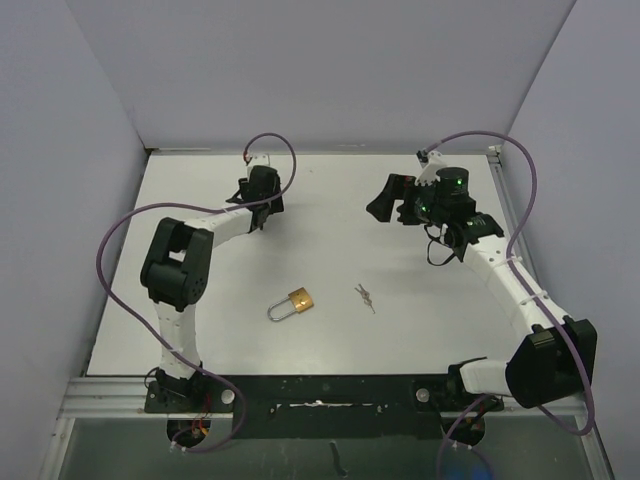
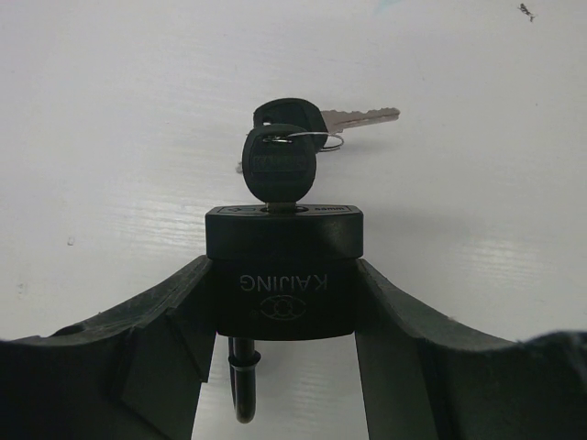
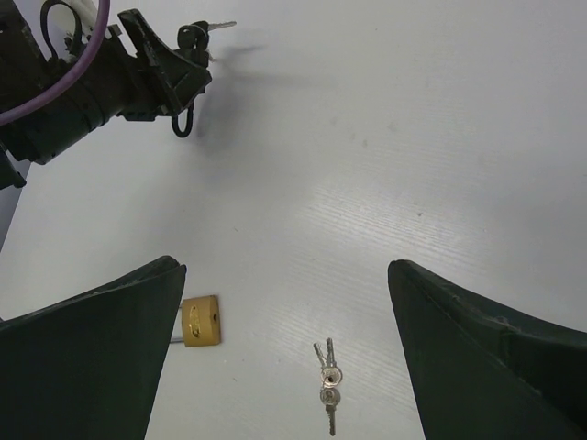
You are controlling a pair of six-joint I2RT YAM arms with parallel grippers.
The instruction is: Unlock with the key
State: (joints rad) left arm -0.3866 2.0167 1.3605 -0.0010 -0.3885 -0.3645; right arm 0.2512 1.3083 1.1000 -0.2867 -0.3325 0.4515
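Observation:
My left gripper (image 2: 284, 275) is shut on a black padlock (image 2: 284, 247), with its fingers (image 2: 165, 321) on both sides of the body. A black-headed key (image 2: 280, 165) sits in the keyhole, and a second key (image 2: 362, 117) hangs from its ring. One shackle leg (image 2: 240, 385) shows below the body; I cannot tell if it is released. In the top view the left gripper (image 1: 262, 212) is at the back left. My right gripper (image 1: 385, 203) is open and empty, held above the table at the back right. It is wide open in its own view (image 3: 284, 270), where the black padlock (image 3: 182, 87) shows at the top left.
A brass padlock (image 1: 300, 300) lies near the table's middle, also seen in the right wrist view (image 3: 200, 321). Three silver keys (image 1: 365, 297) lie to its right, also seen in the right wrist view (image 3: 327, 380). Grey walls stand on three sides.

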